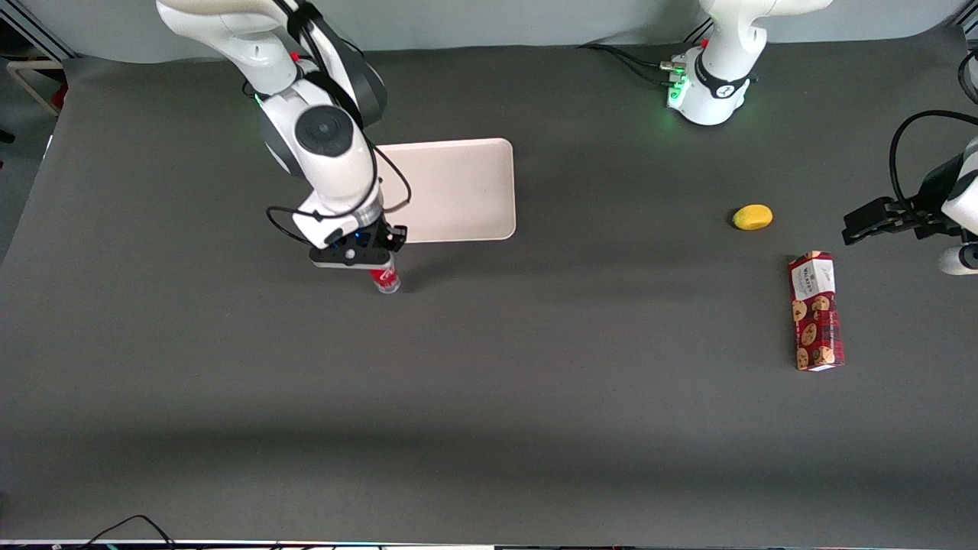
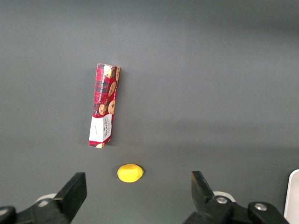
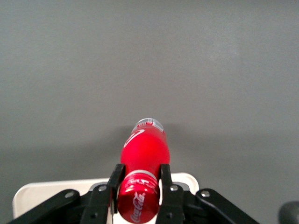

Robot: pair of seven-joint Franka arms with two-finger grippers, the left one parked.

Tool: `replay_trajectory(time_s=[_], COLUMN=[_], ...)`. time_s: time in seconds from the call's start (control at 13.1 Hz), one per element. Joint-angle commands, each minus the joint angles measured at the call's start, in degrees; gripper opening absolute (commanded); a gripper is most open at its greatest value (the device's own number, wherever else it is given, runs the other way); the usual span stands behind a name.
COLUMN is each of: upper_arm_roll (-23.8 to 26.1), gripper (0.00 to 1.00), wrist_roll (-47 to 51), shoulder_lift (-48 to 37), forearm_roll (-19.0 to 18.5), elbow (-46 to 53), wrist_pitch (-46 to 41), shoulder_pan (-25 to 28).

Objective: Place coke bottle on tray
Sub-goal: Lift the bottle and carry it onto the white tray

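The coke bottle (image 1: 386, 279) is held upright above the dark table, just nearer the front camera than the tray's near edge. It has a red wrap, a red cap and a clear base. My right gripper (image 1: 380, 263) sits directly over it, shut on the coke bottle at its neck and cap. In the right wrist view the fingers (image 3: 116, 176) press both sides of the bottle (image 3: 144, 149) below the cap, with the gripper (image 3: 140, 170) centred on it. The pale beige-pink tray (image 1: 458, 191) lies flat beside the arm; its rim also shows in the right wrist view (image 3: 42, 193).
A yellow lemon-like object (image 1: 752, 217) and a red cookie box (image 1: 816, 312) lie toward the parked arm's end of the table. Both also show in the left wrist view: the yellow object (image 2: 129, 172) and the box (image 2: 104, 105).
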Motion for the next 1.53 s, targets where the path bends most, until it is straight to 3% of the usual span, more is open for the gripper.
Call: replay_trajectory(time_s=[0.0,0.23,0.46,0.84,1.07,1.45], upper_arm_roll=[-0.25,-0.87,-0.87,-0.35,2.63,5.45], gripper=[0.0,0.0,0.0,0.0,0.0,0.0], wrist_roll=[-5.85,-13.91,-15.96,-19.04,-19.04,-18.34], shoulder_lift=[-10.73,-26.09,-36.05,-38.19,-35.91,-31.07], forearm_roll=[5.65,17.23,21.39,22.63,24.99,25.53], elbow=[-2.64,-12.98,-21.87,-31.1,-34.72,-37.01], wrist_pitch=[-6.72,-8.07,-7.72,0.78,7.38,12.14], shoulder_pan=[-0.6,-0.6,0.37,0.55,0.64,0.55])
